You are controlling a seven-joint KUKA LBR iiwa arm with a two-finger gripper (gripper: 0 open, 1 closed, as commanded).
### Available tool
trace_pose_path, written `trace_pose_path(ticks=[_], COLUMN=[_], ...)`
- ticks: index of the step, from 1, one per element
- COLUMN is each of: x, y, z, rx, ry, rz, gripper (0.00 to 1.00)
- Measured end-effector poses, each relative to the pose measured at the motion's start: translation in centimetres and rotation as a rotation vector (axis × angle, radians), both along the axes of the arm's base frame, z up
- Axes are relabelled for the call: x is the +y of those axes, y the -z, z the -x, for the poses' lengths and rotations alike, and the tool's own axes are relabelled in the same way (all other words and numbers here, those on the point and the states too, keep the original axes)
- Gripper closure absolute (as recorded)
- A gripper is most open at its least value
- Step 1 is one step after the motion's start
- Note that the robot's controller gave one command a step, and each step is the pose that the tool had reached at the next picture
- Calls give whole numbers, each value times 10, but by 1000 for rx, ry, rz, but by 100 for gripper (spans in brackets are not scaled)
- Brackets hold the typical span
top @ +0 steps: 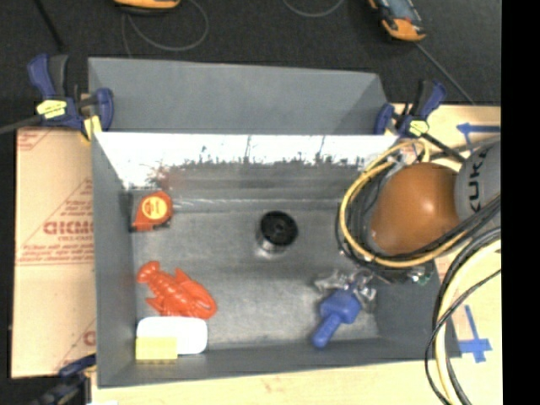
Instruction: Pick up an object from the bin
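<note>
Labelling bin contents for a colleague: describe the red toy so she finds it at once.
Look to the grey metal bin's lower-left corner in the view. Above the white-and-yellow block lies a red plastic lobster toy, the only red thing there.

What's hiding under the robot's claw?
A blue plastic toy lies on the bin floor towards the lower right, its top end right at the gripper. Whatever sits beneath the orange wrist cover is hidden.
</note>
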State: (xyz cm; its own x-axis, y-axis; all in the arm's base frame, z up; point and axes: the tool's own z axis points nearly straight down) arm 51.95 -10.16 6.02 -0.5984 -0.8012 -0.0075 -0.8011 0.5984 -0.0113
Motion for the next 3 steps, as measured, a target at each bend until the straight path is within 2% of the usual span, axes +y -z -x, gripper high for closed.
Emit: trace_pose_path(ticks=[3], x=[0], y=[-48], z=[1], rx=[10], ry=[3], rz=[-2], gripper=[100])
